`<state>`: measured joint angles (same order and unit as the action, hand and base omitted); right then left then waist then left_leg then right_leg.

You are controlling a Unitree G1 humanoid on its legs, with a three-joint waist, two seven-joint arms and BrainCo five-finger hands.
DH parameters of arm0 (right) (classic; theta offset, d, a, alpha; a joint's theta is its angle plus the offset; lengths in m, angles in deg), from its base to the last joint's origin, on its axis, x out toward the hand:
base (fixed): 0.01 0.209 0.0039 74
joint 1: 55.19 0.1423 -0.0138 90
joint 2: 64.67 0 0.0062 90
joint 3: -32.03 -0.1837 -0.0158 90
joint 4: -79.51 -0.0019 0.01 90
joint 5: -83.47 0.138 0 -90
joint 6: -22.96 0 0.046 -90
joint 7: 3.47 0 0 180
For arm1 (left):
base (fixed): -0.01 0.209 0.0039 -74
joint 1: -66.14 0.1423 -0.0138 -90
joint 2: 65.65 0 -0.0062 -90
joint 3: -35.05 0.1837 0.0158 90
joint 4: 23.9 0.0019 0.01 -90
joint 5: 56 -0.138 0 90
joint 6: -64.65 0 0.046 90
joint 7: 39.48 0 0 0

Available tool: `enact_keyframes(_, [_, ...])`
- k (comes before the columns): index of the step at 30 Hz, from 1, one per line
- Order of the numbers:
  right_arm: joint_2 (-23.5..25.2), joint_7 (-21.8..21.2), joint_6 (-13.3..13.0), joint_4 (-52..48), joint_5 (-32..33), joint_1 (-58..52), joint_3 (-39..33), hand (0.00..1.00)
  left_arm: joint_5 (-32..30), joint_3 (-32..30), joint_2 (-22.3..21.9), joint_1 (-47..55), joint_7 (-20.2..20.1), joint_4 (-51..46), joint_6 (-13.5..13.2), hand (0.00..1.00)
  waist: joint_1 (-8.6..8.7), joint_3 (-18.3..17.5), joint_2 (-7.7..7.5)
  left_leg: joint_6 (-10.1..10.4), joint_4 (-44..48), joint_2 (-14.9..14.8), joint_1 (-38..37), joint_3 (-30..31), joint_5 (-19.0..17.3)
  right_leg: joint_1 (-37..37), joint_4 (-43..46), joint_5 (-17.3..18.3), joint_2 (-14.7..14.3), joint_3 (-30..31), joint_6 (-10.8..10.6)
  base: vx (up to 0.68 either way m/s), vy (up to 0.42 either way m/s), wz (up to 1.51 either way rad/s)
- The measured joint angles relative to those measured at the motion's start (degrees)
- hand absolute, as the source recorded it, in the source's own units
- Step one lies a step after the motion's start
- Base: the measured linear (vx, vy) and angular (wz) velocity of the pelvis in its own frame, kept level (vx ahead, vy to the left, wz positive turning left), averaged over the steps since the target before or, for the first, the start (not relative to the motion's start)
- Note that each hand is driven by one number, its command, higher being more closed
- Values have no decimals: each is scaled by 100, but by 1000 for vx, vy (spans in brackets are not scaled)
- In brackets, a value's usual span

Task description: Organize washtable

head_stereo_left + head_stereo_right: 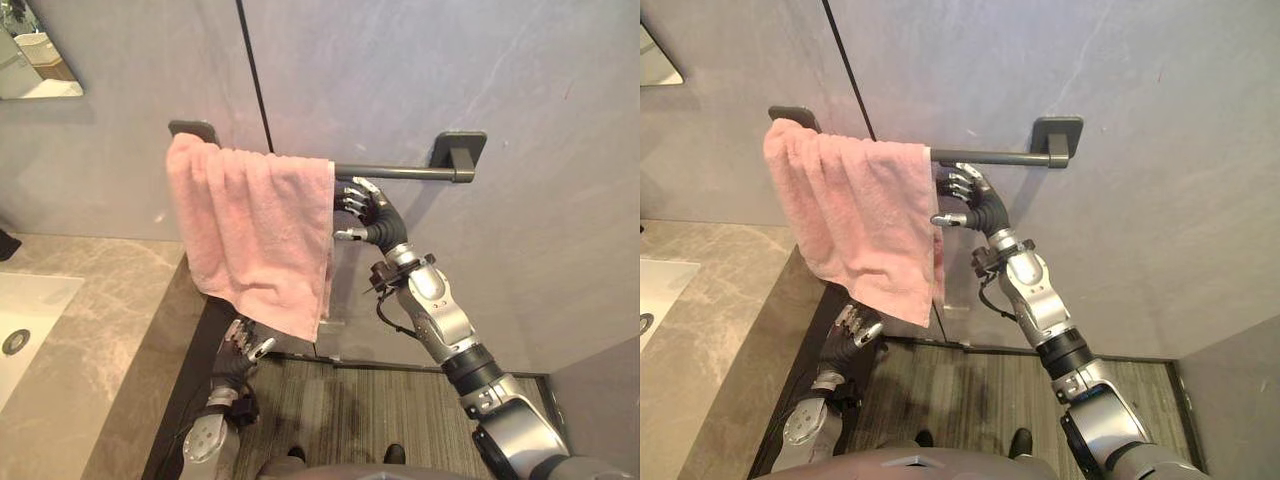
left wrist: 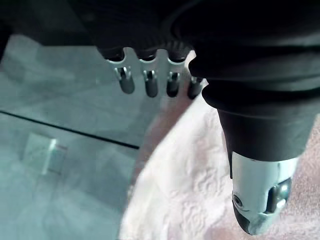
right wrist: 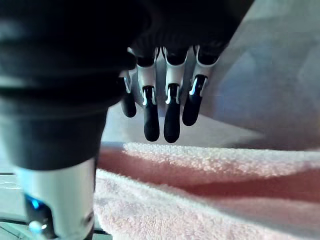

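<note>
1. Towel position. The pink towel [image 1: 255, 235] hangs folded over the dark grey towel bar [image 1: 395, 172] in the upper centre of the head view. It covers the bar's left half and leaves the right half bare. Its lower hem slopes down to a corner at the lower centre, so I judge that it hangs unevenly and needs squaring.

2. Right hand. My right hand [image 1: 362, 208] sits just below the bar at the towel's right edge. In the wrist view its fingers [image 3: 170, 112] are straight and loosely spread above the fold, and they pinch nothing. I read this placement as ready to nudge or smooth that edge along the bar.

3. Left hand. My left hand [image 1: 240, 350] hangs low, just under the towel's bottom corner. Its fingers [image 2: 150, 82] are relaxed and hold nothing (the cloth shows past them, apart). From there it can catch the hem.

4. Surroundings. The marble countertop [image 1: 100, 330] and white washbasin [image 1: 25, 320] occupy the lower left of the frame, well apart from both hands.
</note>
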<state>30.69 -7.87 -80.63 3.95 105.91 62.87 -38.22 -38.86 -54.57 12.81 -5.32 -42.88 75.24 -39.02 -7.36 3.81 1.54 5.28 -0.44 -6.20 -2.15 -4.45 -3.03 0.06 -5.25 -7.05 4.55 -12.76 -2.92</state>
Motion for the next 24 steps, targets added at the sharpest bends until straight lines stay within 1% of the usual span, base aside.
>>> enact_keyframes(1, [1, -2, 0, 17, 0, 20, 9, 0, 3, -1, 1, -1, 0, 4, 0, 0, -10, 1, -1, -3, -5, -2, 1, 3, 3, 2, 0, 0, -2, -2, 0, -37, -12, 2])
enact_keyframes(2, [9, -26, 2, 129, 2, 83, 41, 100, 11, -1, 3, -11, 0, 41, 1, 0, -15, 1, -1, -6, -9, -5, 12, 7, 5, 13, -1, 0, -5, -5, 1, 0, 0, 0])
enact_keyframes(6, [49, -133, 79, 555, 11, 302, 271, 100, 43, 8, 10, -60, 0, 211, 39, 0, -53, 21, -34, 23, -35, -14, 143, 47, 78, 135, 0, -30, -17, -58, 38, -16, -15, 5])
enact_keyframes(7, [58, -168, 171, 676, 11, 313, 294, 100, 43, 24, 8, -60, -1, 211, 66, 0, -109, 32, -52, 32, -38, -18, 144, 63, 86, 131, 1, -31, -26, -72, 40, 8, -13, 7])
enact_keyframes(10, [62, -183, 297, 865, 12, 412, 337, 100, 45, 31, 10, -50, 3, 211, 74, 0, -139, 44, -69, 26, -38, -11, 160, 115, 137, 131, 1, -31, -15, -130, 40, 21, -4, 11])
enact_keyframes(13, [60, -182, 299, 868, 15, 470, 382, 100, 46, 20, 17, -53, 8, 211, 74, 0, -146, 57, -90, 23, -36, -11, 166, 169, 141, 105, 1, -30, -11, -192, 39, 3, 0, 11])
enact_keyframes(17, [63, -187, 307, 986, 104, 492, 394, 100, 49, -5, 20, -56, 42, 211, 79, 0, -193, 108, -161, 20, -36, -16, 169, 195, 142, 91, 0, -30, -8, -211, 40, -5, -1, 3])
enact_keyframes(20, [55, -183, 393, 1136, 117, 507, 387, 100, 56, -75, 21, -56, 74, 211, 95, 0, -238, 118, -172, 18, -67, -17, 170, 197, 141, 87, 0, -30, -8, -211, 40, 0, 0, 0])
enact_keyframes(24, [68, -179, 396, 1219, 113, 510, 271, 100, 150, -207, 12, -62, 145, 163, 103, 0, -252, 118, -172, 16, -75, -17, 168, 204, 142, 81, 0, -29, -9, -220, 41, 0, 0, 0])
